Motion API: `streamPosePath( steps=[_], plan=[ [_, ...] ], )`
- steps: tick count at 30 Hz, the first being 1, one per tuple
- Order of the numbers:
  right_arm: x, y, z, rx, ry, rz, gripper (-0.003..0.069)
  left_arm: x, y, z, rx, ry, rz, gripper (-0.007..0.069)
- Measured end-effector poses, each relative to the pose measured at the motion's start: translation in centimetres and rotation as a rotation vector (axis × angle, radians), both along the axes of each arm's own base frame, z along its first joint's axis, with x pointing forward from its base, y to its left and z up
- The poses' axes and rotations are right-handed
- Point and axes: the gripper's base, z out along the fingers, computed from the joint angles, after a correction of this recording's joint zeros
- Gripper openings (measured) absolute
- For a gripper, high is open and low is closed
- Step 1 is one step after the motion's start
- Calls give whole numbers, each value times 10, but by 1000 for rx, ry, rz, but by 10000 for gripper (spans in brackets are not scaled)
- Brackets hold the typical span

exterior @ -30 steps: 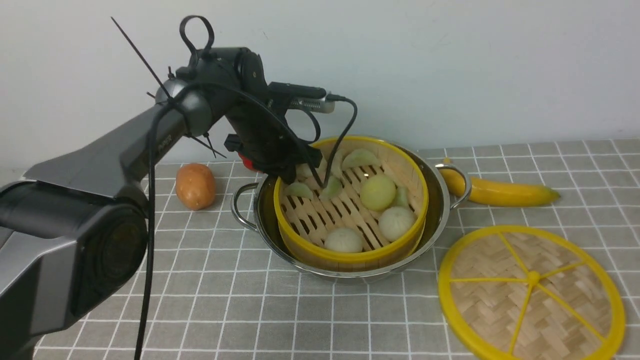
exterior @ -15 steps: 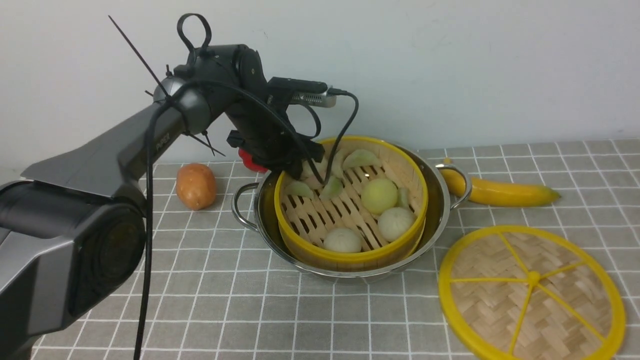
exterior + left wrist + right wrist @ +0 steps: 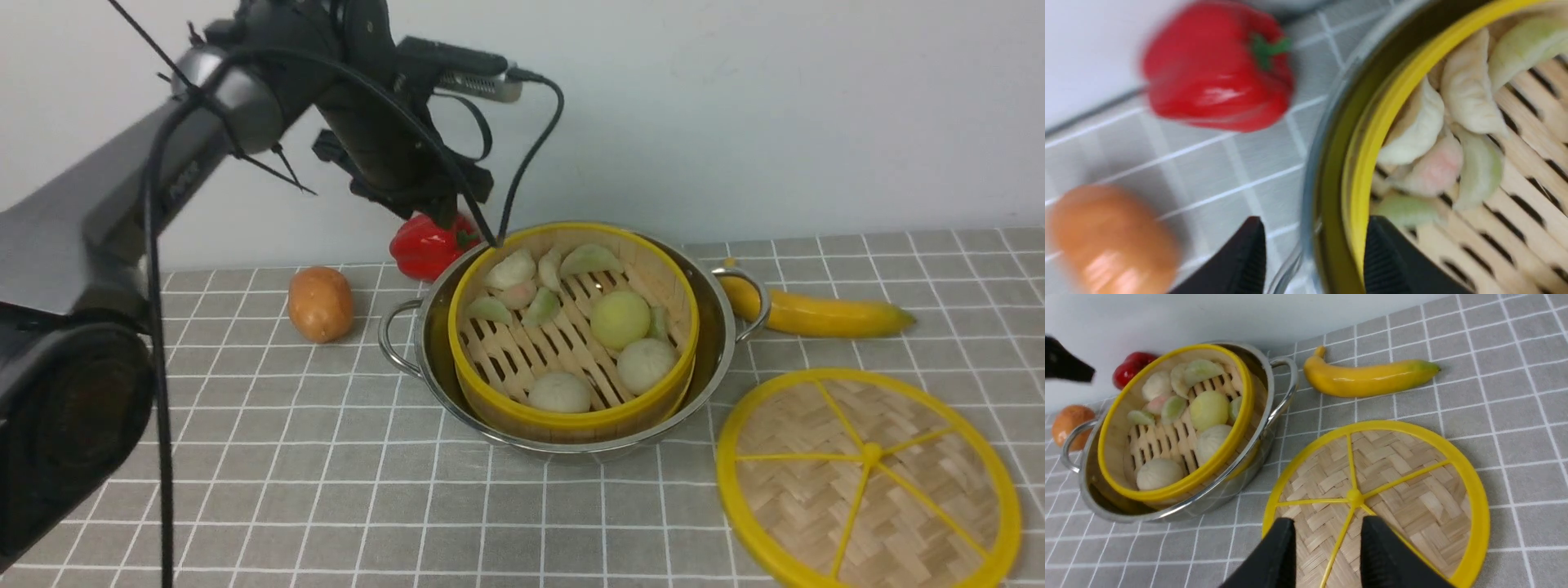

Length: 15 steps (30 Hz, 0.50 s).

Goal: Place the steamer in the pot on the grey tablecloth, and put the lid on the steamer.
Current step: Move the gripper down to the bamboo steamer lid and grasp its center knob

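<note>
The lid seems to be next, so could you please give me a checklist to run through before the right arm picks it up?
1. Steamer seated inside the pot: ok.
2. Left gripper open, holding nothing: ok.
3. Left gripper clear of the space above the steamer: ok, it is up to the left of the steamer.
4. Lid lying flat on the grey tablecloth, nothing on it: ok.
5. Right gripper open above the lid: not ok, it is not over the lid yet.
</note>
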Motion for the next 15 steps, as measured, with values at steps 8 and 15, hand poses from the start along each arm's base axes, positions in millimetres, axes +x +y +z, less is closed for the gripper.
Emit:
streamPosePath(
  steps=[8, 15],
  plan=[
    [63, 14, -7, 48, 138, 216, 243, -42, 16, 89, 14, -163, -21, 21],
    [127, 17, 8, 23, 256, 325, 243, -103, 28, 151, -58, -269, -81, -23]
  ],
)
